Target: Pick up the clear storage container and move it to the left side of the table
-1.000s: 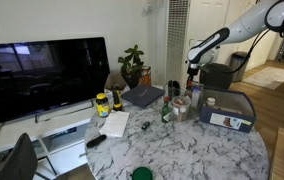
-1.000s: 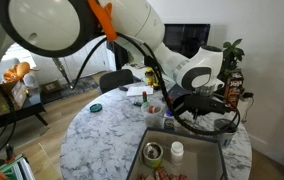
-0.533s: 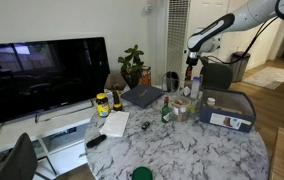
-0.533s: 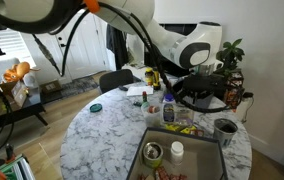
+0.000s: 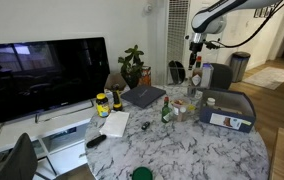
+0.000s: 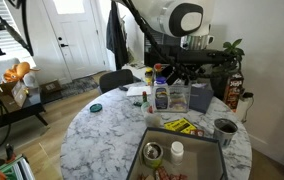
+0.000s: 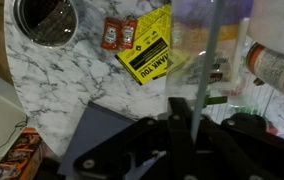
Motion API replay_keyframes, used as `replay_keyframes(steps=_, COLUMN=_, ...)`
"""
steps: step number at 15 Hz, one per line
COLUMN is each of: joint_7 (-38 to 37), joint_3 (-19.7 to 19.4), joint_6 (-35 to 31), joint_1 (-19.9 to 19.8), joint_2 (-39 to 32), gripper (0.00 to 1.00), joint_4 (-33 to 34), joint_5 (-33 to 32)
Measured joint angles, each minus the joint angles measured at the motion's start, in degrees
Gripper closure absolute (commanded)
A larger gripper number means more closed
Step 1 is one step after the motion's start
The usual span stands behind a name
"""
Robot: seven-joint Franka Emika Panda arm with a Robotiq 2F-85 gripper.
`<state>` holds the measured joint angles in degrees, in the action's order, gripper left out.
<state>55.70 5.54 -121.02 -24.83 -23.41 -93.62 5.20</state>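
Bright daylight indoors; wrist view blurred, hazy.

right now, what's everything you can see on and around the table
table: one, white-grey marble, centre
clear container: one, see-through, held above the table
bin: one, grey-blue, table edge
metal cup: one, silver, on table near bin
yellow packet: one, yellow, on table
red sachets: two, red, beside the yellow packet
green bottle: one, green, mid-table
jar: one, yellow, table edge nearest tv
tv: one, black, on a low stand
plant: one, green, behind the table
gripper: one, black, shut on the clear container
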Motion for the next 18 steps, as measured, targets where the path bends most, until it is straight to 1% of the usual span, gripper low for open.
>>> replay_keyframes(steps=4, joint_7=4.0, joint_3=-0.4, joint_6=0.4, joint_1=3.4, joint_2=7.8, gripper=0.99, joint_4=-7.5, joint_5=2.2)
replay_keyframes(steps=11, joint_7=5.6, joint_3=-1.5, joint_6=-3.3, joint_1=11.3, joint_2=19.1, gripper=0.99, joint_4=-23.0, joint_5=7.8)
replay_keyframes(steps=14, joint_7=6.5, joint_3=-2.7, joint_6=-7.8, joint_1=13.9, joint_2=23.3, gripper=0.99, joint_4=-30.8, joint_5=8.2)
replay_keyframes(steps=18, joint_7=8.5, joint_3=-4.8, joint_6=-16.6, joint_1=16.5, joint_2=28.0, gripper=0.99, joint_4=-41.8, joint_5=8.2)
